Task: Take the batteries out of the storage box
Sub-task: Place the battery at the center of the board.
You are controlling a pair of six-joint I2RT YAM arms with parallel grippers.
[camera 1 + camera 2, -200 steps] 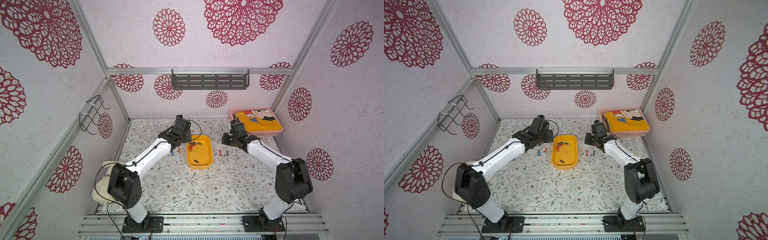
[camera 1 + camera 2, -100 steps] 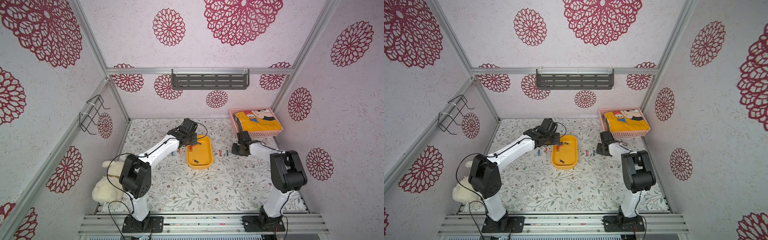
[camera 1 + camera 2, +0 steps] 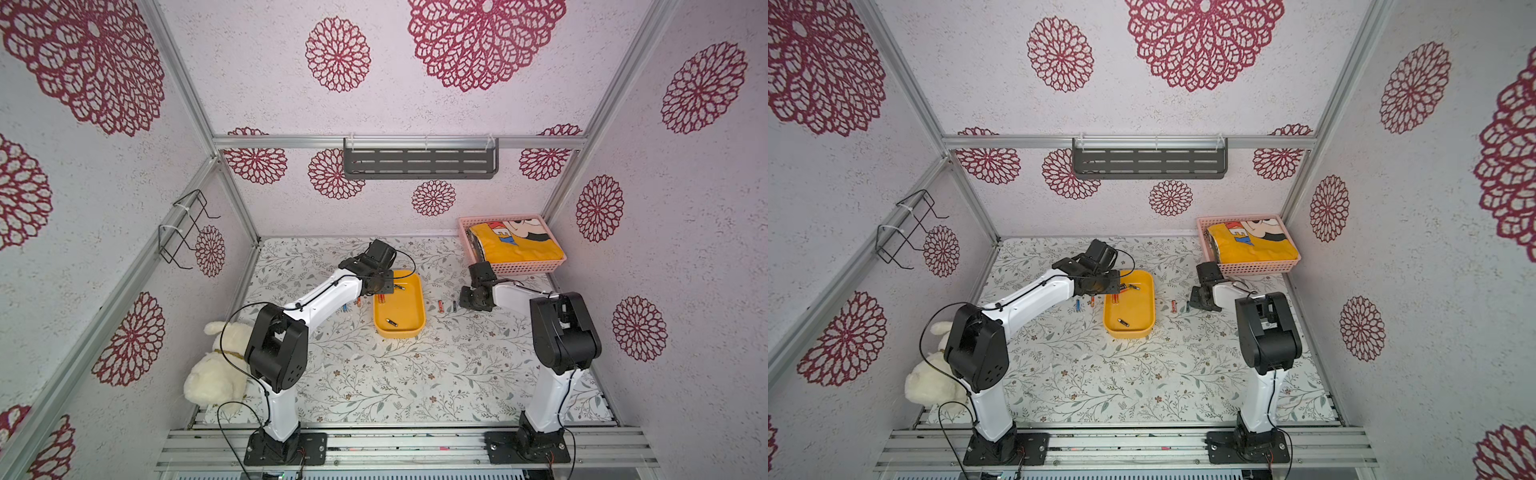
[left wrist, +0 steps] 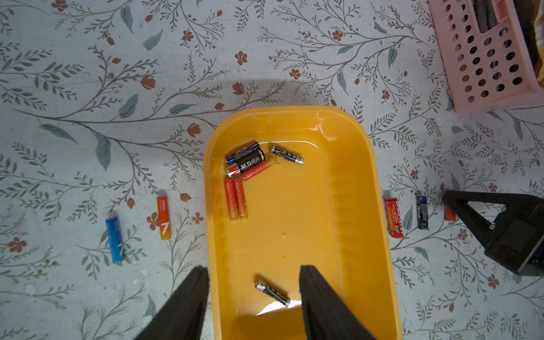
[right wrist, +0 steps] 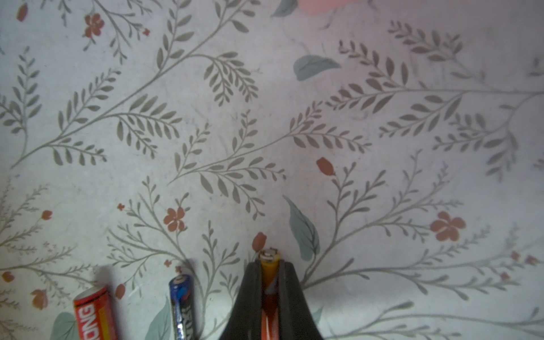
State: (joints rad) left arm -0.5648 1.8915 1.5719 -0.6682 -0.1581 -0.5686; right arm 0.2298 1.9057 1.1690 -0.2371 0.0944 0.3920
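The box [image 3: 399,333] sits on the counter [image 3: 374,382] with a cluster of batteries [image 4: 250,162] at its far end and a lone black one [image 4: 272,293] at its near end. Above the box hangs the left gripper [image 4: 253,272], jaws apart and empty. Right of the box, the right gripper [image 5: 269,265] is clamped on an orange battery [image 5: 269,273] low at the counter; two more lie between, two others left of the box.

Robot test booth, lab type. Aluminium frame [image 3: 291,142] carries wall panels with red flower wallpaper [image 3: 338,54]. Two robot arms [image 3: 328,295] bolted on metal rail [image 3: 407,446] at front. Floral sheet [image 3: 395,374] as table top; props around: plush toy [image 3: 212,378], pink basket [image 3: 519,268].
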